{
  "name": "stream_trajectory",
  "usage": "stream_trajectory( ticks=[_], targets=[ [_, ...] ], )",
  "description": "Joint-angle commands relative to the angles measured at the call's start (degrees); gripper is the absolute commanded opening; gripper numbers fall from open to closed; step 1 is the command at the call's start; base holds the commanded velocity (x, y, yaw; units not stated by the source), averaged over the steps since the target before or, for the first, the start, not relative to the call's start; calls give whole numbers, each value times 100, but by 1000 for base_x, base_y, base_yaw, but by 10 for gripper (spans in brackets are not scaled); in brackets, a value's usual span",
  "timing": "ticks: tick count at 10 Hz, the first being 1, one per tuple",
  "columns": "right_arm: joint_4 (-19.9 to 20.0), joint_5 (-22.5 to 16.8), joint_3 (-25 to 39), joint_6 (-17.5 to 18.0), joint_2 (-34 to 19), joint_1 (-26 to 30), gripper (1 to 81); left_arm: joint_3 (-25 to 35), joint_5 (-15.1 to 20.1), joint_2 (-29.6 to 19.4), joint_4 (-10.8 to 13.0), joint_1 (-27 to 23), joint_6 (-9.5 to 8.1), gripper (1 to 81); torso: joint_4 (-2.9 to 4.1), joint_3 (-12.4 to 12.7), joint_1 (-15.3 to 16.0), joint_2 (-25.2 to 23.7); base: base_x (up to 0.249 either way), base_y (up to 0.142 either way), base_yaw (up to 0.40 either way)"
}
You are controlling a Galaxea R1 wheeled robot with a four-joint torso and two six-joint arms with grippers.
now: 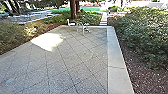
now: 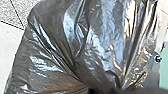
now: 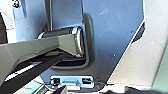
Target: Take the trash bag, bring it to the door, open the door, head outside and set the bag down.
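Starting at our left, we have the trash bag [image 2: 60, 47] out in the yard, large in the left wrist view, its black plastic drawn into tight folds. The folds run together at the left gripper [image 2: 105, 90], which we judge to be clamped on the gathered neck. We can't tell whether the bag's underside touches the ground. If the grip has only a little plastic, the load could slide out; if the film is strained at those folds, it could tear and spill.

Looking ahead, we see shrubs [image 1: 15, 37] on the left, then a bright sun patch [image 1: 48, 41] on the paving [image 1: 75, 62]. That glare could hide a raised joint from us. Light outdoor furniture [image 1: 80, 28] stands at the far end, and driving too far would put us into it.

Further right runs a pale border strip [image 1: 116, 60], with dark mulch [image 1: 147, 80] and a hedge [image 1: 147, 35] beyond. Drifting that way could drop a wheel off the edge or set the bag on soft ground, where it might tip.

At our right, we can't tell how the right gripper [image 3: 132, 90] is set. Swung carelessly during the lowering, it could snag the plastic.
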Motion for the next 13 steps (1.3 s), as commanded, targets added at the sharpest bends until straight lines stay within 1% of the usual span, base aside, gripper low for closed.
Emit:
stream_trajectory(
  ticks=[1, 2, 5, 7, 8, 10, 11, 13],
  targets=[
    [-28, -390, 39, -15, 23, 87, 811, 33, 800, -346, -379, -767, 20, 10, 0, 5, 0, 0, 0, 0, 0],
    [-19, -390, 39, -15, 32, 87, 811, 15, 898, -399, -467, -996, 20, 10, 0, -46, -2, -2, 0, 0, 0],
    [-10, -390, 47, -15, 32, 69, 811, -11, 1354, -566, -783, -1655, 20, 10, 0, -37, 0, 0, 0, 0, 0],
    [7, -390, 48, -6, 32, 60, 811, -73, 1487, -566, -916, -2041, 11, 10, 0, -40, 2, 2, 0, 0, 0],
    [16, -390, 48, -6, 41, 34, 811, -196, 1680, -531, -977, -2209, 11, 10, 0, -40, 2, 2, 0, 0, 0],
    [15, -390, 48, -6, 41, 16, 811, -643, 2250, -461, -1135, -2788, 11, 10, 0, -42, 2, 2, 0, 0, 0],
    [16, -390, 48, -6, 49, 16, 811, -749, 2445, -461, -1232, -3051, 20, 10, 0, -42, 2, 2, 0, 0, 0],
    [16, -390, 118, -6, 58, 16, 811, -881, 2610, -461, -1267, -3561, 2, 10, 0, -44, 2, 5, 0, 0, 0]
  ],
)
